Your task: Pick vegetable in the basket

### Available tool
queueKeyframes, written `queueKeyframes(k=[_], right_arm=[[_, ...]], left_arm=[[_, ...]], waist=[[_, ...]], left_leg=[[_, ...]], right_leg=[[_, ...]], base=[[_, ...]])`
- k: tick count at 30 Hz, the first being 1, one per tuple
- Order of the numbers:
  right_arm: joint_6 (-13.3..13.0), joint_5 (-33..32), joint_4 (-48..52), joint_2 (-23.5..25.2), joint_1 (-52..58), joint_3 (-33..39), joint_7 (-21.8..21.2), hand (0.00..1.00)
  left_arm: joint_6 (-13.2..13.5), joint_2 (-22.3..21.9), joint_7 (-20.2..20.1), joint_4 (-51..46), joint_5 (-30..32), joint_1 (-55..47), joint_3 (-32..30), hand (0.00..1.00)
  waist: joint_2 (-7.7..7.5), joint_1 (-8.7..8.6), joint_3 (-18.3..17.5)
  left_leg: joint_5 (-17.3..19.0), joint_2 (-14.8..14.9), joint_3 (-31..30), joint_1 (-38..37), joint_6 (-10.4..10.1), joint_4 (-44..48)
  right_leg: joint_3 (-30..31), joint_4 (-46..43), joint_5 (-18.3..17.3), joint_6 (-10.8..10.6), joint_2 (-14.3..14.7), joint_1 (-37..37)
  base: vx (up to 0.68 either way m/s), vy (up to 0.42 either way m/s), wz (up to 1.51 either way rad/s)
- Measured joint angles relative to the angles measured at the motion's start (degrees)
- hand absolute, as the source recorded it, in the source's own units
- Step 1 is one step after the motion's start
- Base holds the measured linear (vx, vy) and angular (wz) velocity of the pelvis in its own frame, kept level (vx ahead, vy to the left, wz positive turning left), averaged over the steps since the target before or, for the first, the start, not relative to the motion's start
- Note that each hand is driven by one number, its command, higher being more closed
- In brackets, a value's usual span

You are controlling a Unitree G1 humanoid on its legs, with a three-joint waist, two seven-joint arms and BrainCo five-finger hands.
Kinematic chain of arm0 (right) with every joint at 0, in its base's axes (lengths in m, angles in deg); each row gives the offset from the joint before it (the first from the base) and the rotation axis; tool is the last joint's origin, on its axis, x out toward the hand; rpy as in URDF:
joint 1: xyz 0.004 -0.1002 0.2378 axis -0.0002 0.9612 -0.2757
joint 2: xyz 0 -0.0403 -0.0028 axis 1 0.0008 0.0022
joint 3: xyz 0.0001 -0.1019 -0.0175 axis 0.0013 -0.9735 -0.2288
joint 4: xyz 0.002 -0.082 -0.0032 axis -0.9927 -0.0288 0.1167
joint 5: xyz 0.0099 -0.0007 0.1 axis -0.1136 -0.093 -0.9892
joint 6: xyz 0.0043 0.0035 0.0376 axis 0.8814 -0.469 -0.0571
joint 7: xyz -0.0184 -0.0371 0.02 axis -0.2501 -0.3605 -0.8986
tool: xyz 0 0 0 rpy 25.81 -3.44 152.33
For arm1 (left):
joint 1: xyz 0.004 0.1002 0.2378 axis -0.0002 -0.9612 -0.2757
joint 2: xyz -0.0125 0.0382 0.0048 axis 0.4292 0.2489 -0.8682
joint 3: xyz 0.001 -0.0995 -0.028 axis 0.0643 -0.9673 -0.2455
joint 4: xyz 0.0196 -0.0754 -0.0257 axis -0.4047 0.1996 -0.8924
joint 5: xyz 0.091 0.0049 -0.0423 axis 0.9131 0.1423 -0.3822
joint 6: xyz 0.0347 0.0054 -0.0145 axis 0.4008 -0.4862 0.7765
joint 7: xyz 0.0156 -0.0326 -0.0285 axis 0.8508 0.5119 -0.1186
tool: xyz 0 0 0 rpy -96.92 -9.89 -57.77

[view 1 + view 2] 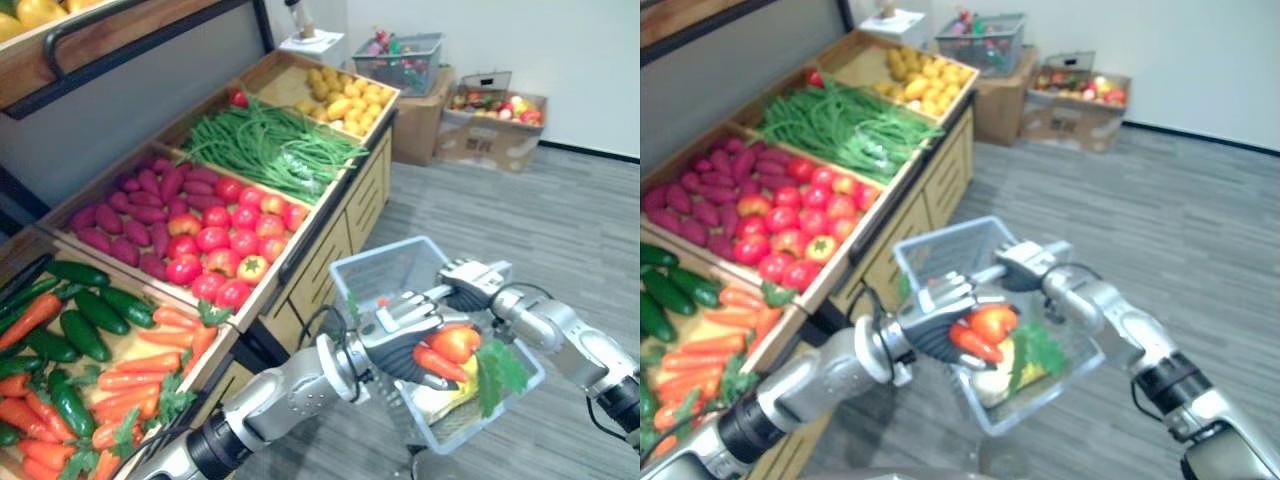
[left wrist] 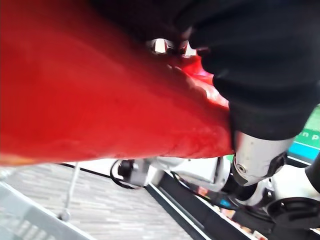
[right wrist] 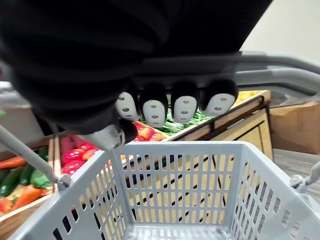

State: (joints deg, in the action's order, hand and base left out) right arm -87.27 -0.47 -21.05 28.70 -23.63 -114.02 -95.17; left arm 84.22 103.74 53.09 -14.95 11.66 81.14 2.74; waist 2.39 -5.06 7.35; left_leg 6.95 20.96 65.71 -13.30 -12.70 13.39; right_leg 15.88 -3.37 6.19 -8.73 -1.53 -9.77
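Observation:
My right hand (image 1: pixel 476 279) is shut on the grey handle (image 3: pixel 280 75) of a pale blue plastic basket (image 1: pixel 385 262) and holds it up beside the stand. Its fingers (image 3: pixel 186 106) curl round the bar. My left hand (image 1: pixel 402 328) reaches over the basket, shut on a long red-orange vegetable (image 1: pixel 438 363), which runs broad and red (image 2: pixel 100 100) past the dark fingertip (image 2: pixel 260 75). A round orange-red tomato (image 1: pixel 992 322) and green leaves (image 1: pixel 497 374) are up at my left hand too, above the basket, and something yellow (image 1: pixel 447 402) is inside the basket.
A wooden stand on the left holds crates of carrots (image 1: pixel 150 375) and cucumbers (image 1: pixel 85 330), tomatoes (image 1: pixel 225 245), purple sweet potatoes (image 1: pixel 140 215), green beans (image 1: pixel 265 145) and yellow produce (image 1: pixel 345 98). Cardboard boxes (image 1: pixel 490 130) and another basket (image 1: pixel 400 60) stand by the far wall.

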Motion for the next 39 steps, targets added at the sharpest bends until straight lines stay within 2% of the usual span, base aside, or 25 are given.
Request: queueKeyframes(k=[4, 7, 11, 15, 21, 26, 27, 28, 30, 36, 37, 39], right_arm=[[0.58, 0.25, 0.01, -0.16, -2.95, -3.77, -1.09, 1.0], [0.81, 0.33, 0.02, -0.13, -4.92, -3.89, -1.09, 1.0], [1.03, 0.12, 0.02, -0.17, -7.07, -3.87, -1.13, 1.0], [1.34, 0.11, 0.08, 0.65, -7.09, -3.87, -1.33, 1.0], [2.63, 0.12, 0.14, 5.31, -7.77, -3.05, -2.6, 1.0], [2.99, 0.12, -0.28, 7.55, -8.14, -1.88, -3.7, 1.0], [3.49, 0.12, -1.55, 9.54, -8.16, -0.74, -3.68, 1.0], [3.56, 0.11, -1.81, 9.81, -8.18, -0.58, -3.67, 1.0], [3.79, 0.0, -4.28, 11.29, -8.21, -0.17, -3.84, 1.0], [4.17, -0.6, -7.09, 13.2, -8.22, -0.16, -5.39, 1.0], [4.18, -0.65, -7.51, 13.2, -8.22, -0.16, -5.73, 1.0], [4.19, -0.73, -7.57, 13.2, -8.22, -0.16, -6.06, 1.0]], left_arm=[[0.0, -2.02, -0.53, 1.59, 0.01, 0.18, 2.55, 1.0], [-0.05, -3.08, -1.84, 4.6, 0.02, 0.14, 5.94, 1.0], [-0.11, -4.36, -3.26, 7.7, 0.05, 0.14, 7.03, 1.0], [-0.67, -9.08, -3.34, 14.98, 0.89, 0.12, 6.74, 1.0], [-5.27, -18.81, -2.82, 30.67, 8.81, 0.08, 1.03, 1.0], [-10.76, -25.22, -0.25, 40.8, 15.04, 2.65, -5.69, 1.0], [-12.82, -26.99, 0.32, 46.01, 17.15, 4.64, -8.14, 1.0], [-13.22, -27.23, 0.36, 46.84, 17.35, 5.0, -8.51, 1.0], [-16.53, -28.53, 0.74, 52.9, 19.39, 7.6, -11.01, 1.0], [-19.75, -29.97, 1.39, 60.16, 21.02, 10.62, -14.52, 1.0], [-20.07, -30.04, 1.38, 60.72, 21.02, 10.92, -14.53, 0.0], [-20.11, -30.08, 1.36, 61.73, 21.02, 11.42, -14.56, 0.0]], waist=[[0.03, -0.53, -0.32], [0.17, -1.2, -0.42], [0.31, -1.09, -0.62], [0.28, -1.06, -0.65], [-0.2, -1.09, -1.02], [-0.75, -0.95, -1.14], [-1.09, -1.0, -0.94], [-1.16, -1.02, -0.93], [-1.9, -1.44, -0.6], [-3.56, -2.33, 0.46], [-3.82, -2.38, 0.69], [-3.94, -2.43, 0.98]], left_leg=[[2.01, 1.74, 1.89, 0.08, -0.06, 4.14], [2.52, 2.39, 2.95, -0.18, -0.34, 5.3], [2.76, 2.93, 3.5, 0.15, -0.31, 6.03], [3.08, 3.23, 3.48, 0.19, -0.31, 6.53], [3.52, 3.68, 3.22, 0.79, -0.47, 7.31], [3.35, 3.84, 2.64, 2.11, -0.16, 7.74], [3.1, 3.59, 2.48, 2.12, 0.22, 7.38], [3.04, 3.51, 2.44, 2.12, 0.32, 7.27], [2.34, 1.96, 1.87, 2.34, 1.12, 5.4], [2.19, -0.11, 1.03, 2.83, 1.48, 3.87], [2.27, -0.38, 1.04, 2.92, 1.58, 3.81], [2.32, -0.72, 1.07, 2.91, 1.65, 3.81]], right_leg=[[1.52, -0.86, 0.01, 0.0, 0.64, -1.13], [2.04, -0.93, 0.01, 0.0, 0.93, -1.26], [2.32, -1.45, 0.01, 0.01, 1.41, -2.23], [2.17, -1.54, 0.01, 0.01, 1.39, -2.21], [1.95, -1.82, -0.03, 0.04, 1.44, -2.65], [1.58, -2.23, 0.0, 0.05, 1.24, -3.95], [1.52, -2.14, 0.0, 0.05, 1.15, -3.9], [1.5, -2.13, 0.01, 0.05, 1.11, -3.9], [1.23, -1.49, 0.09, -0.08, 0.19, -3.74], [1.43, 1.85, 1.69, -0.84, -1.52, -2.63], [1.6, 2.33, 1.93, -0.91, -1.76, -2.56], [1.79, 2.59, 2.03, -1.01, -1.99, -2.52]], base=[[-0.08, 0.035, -0.21], [-0.05, 0.032, -0.11], [-0.02, 0.011, -0.07], [0.0, 0.0, 0.0], [-0.02, 0.005, 0.01], [-0.02, -0.006, 0.05], [0.0, 0.0, 0.0], [-0.03, 0.001, 0.06], [-0.02, 0.004, 0.11], [-0.02, 0.018, 0.04], [-0.02, 0.031, -0.04], [-0.01, 0.032, -0.02]])
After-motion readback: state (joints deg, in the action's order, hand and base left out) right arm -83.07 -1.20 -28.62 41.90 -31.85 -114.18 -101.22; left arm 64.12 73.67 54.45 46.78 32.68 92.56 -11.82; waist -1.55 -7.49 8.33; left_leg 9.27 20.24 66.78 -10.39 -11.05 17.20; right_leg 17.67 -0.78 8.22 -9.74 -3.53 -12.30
